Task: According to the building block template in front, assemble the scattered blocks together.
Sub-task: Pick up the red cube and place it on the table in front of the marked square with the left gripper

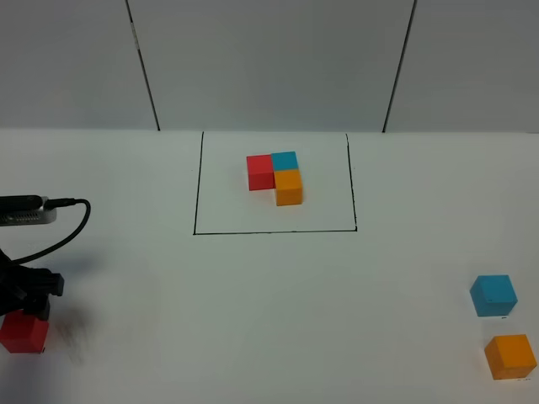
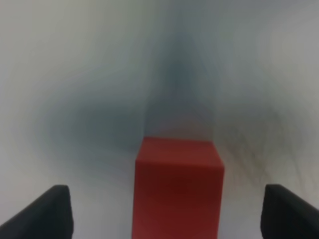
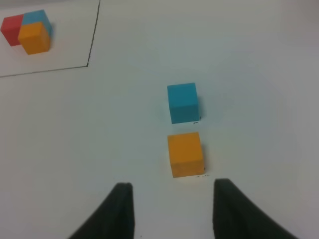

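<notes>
The building block template (image 1: 276, 178), a red, cyan-blue and orange L-shaped cluster, sits inside a black outline at the table's far middle; the right wrist view also shows the template (image 3: 27, 32). Of the scattered blocks, the red block (image 1: 24, 334) lies at the near left, directly under my left gripper (image 1: 29, 305). In the left wrist view the red block (image 2: 177, 189) stands between the wide-open fingers of the left gripper (image 2: 167, 211), untouched. The blue block (image 1: 493, 295) and orange block (image 1: 510, 356) lie at the near right. My right gripper (image 3: 173, 199) hovers just short of the orange block (image 3: 186, 154), fingers apart and empty.
The black outline (image 1: 196, 185) frames the template on the white table. A black cable (image 1: 67, 223) loops off the left arm at the left edge. The blue block (image 3: 182, 102) sits right beyond the orange one, a small gap between them.
</notes>
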